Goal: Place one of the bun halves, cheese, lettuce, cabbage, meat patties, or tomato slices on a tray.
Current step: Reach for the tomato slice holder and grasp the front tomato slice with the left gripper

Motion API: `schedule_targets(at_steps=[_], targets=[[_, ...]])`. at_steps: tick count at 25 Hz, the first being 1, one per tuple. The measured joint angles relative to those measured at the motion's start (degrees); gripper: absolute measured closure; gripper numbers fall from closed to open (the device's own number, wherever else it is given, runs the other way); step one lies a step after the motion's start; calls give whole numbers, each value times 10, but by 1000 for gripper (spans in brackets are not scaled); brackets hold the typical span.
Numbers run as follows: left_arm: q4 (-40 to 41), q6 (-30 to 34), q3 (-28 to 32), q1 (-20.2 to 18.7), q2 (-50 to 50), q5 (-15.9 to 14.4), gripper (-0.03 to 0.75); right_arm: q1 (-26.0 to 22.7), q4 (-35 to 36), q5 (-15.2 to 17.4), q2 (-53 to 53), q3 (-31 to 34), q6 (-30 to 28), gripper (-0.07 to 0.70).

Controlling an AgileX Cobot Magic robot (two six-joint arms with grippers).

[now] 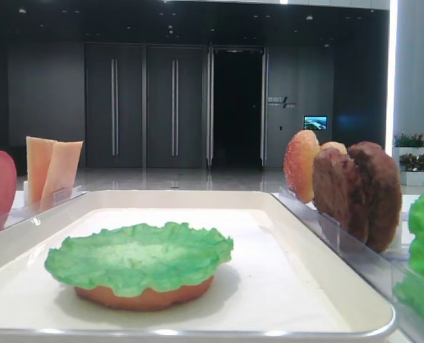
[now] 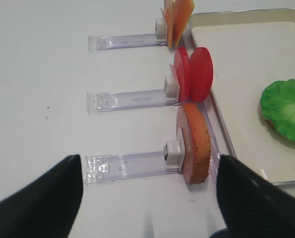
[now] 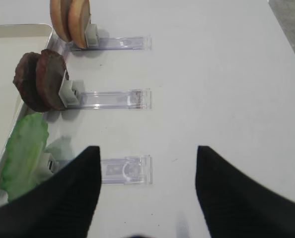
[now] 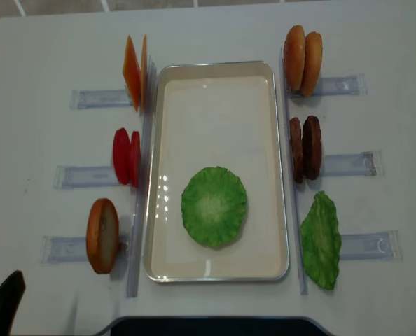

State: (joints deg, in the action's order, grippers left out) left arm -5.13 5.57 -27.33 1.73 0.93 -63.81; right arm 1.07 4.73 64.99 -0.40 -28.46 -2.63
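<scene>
White surface, tray (image 4: 281, 168) at its middle, both claws spread wide and holding nothing.

Nearest the left claw (image 2: 150, 198) a bun half (image 2: 194, 144) is stood on edge in a clear holder (image 2: 127, 166), with tomato slices (image 2: 194, 74) and cheese (image 2: 177, 17) ranged beyond. Ahead of the right claw (image 3: 147, 186) lettuce (image 3: 23, 148), meat patties (image 3: 40, 82) and buns (image 3: 70, 20) are racked. On the tray, lettuce (image 4: 213, 206) is laid over a bun, the bun seen clearly only from the exterior high view. Dark doors (image 1: 148, 107) are shown behind.

Glossy white tray (image 4: 281, 175), matte plastic-looking tomato slices (image 4: 126, 156), rough meat patties (image 4: 305, 148), clear plastic holders (image 2: 130, 99)
</scene>
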Motion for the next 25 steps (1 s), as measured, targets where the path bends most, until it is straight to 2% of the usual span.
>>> schedule_targets(at_steps=[20,25], targets=[[2,-13,0,0,-3,0,72,0,-1,0,0,0,0,202],[-4,-37,-14,0,-69,-4,72,0,-1,0,0,0,0,202]])
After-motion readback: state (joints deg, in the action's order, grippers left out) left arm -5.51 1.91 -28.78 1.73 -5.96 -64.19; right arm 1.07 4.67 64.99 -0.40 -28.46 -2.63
